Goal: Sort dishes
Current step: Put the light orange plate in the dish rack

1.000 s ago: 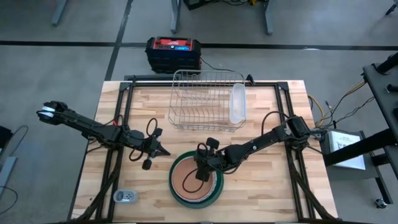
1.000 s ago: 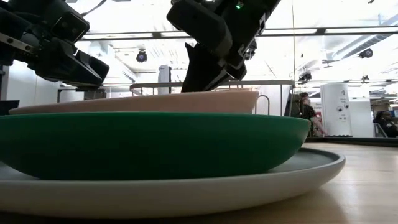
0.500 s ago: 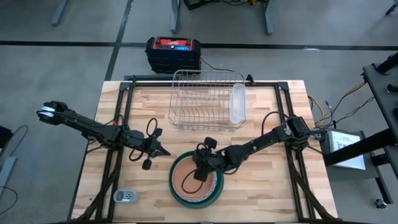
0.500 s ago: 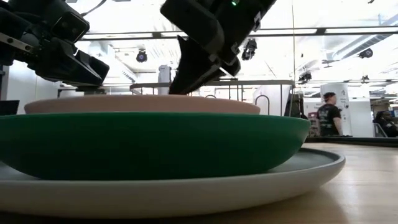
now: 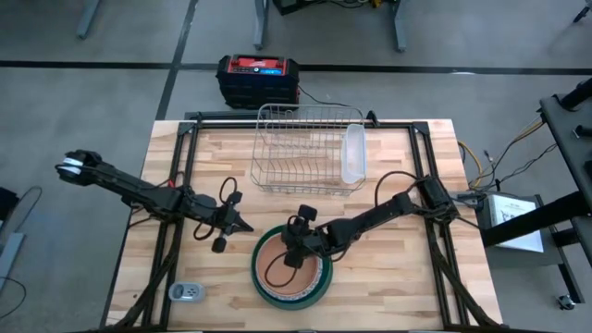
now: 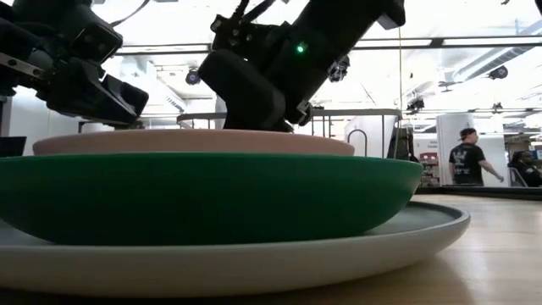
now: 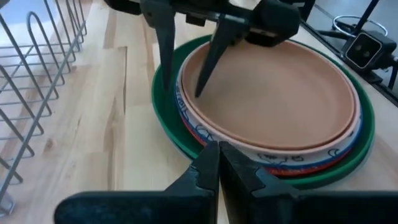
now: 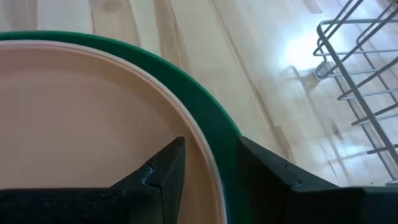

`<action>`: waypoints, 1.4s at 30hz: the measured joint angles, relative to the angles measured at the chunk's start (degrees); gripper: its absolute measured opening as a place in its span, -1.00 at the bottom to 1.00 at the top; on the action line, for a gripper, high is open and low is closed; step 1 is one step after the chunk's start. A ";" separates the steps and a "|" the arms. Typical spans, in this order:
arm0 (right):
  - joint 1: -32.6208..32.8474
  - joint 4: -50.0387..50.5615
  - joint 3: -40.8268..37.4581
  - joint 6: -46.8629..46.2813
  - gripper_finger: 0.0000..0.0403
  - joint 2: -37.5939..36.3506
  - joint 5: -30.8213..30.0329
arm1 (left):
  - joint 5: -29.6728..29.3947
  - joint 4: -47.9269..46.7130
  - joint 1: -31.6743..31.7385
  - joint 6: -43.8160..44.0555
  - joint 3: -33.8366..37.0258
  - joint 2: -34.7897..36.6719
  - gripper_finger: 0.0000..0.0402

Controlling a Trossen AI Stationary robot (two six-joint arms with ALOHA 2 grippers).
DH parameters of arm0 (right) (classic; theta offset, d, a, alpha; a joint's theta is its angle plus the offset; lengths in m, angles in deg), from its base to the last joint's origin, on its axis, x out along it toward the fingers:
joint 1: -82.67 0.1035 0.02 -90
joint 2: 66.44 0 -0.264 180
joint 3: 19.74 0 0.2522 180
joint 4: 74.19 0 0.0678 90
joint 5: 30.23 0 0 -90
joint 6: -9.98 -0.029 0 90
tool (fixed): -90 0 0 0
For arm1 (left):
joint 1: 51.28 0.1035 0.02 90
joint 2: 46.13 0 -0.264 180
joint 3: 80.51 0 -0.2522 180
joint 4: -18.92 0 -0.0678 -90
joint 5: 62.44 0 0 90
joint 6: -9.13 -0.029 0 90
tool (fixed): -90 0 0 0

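While it lies flat on the stack, the round terracotta-pink plate (image 5: pixel 289 269) tops the red-and-white patterned (image 7: pixel 292 163) and dark green (image 6: pixel 212 199) plates.
Front-centre of the wooden table (image 5: pixel 388 268) — right gripper (image 8: pixel 208 163) spread astride its rim; left gripper (image 7: pixel 219 163) pressed together.

Plates (image 5: pixel 291 271): one stack near the table's (image 5: pixel 416 277) front edge, about midway along it.
Wire rack (image 5: pixel 305 148): toward the rear edge, behind the stack.
Tub (image 5: pixel 354 154): in the rack's right end.
Right gripper (image 5: pixel 294 242): over the stack's rear rim, fingers astride it.
Left gripper (image 5: pixel 242 225): just left of the stack.
Small device (image 5: pixel 188 292): front left corner.
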 joint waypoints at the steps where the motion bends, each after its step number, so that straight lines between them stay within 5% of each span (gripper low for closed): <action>1: -0.06 0.01 0.01 -0.01 -0.33 0.00 -0.03 | 0.01 -0.08 0.01 0.00 0.00 -0.53 -1.00; 27: -0.31 0.41 -0.03 0.89 -0.98 0.52 4.36 | -0.01 7.86 0.00 -1.10 0.00 -11.59 -1.00; 34: 0.22 2.43 1.57 3.62 -1.00 0.50 -0.58 | -0.01 7.88 -0.01 -1.20 0.00 -11.44 -1.00; 42: 2.17 15.57 8.24 4.49 -1.00 0.48 -7.12 | -0.01 9.20 0.01 -1.27 0.00 -11.11 -1.00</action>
